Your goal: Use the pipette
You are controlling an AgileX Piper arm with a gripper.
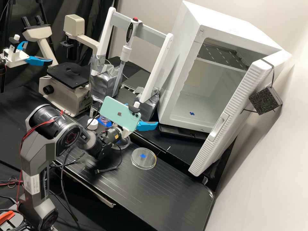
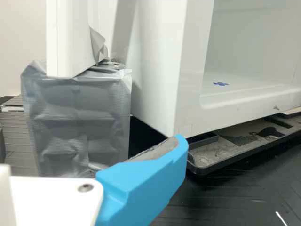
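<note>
In the high view my gripper (image 1: 147, 125) is over the bench in front of the stand's right foot, with one blue finger to the right and a bit of blue behind the green phone. In the wrist view the gripper (image 2: 143, 181) has one finger in sight, its grey pad facing bare space; it is open and holds nothing. The pipette (image 1: 125, 54), with a red button on top, hangs near upright on the white stand (image 1: 156, 72), behind and above the gripper, not touching it. A lidded round dish (image 1: 143, 158) lies on the bench nearer the front, and another sits partly hidden under the wrist.
To the right stands a white cabinet (image 1: 179, 96) with its door (image 1: 224, 118) swung open. A microscope (image 1: 65, 93) is at the back left. A white-capped bottle (image 1: 92, 124) stands left of the wrist. The stand's taped foot (image 2: 77, 122) is near the finger.
</note>
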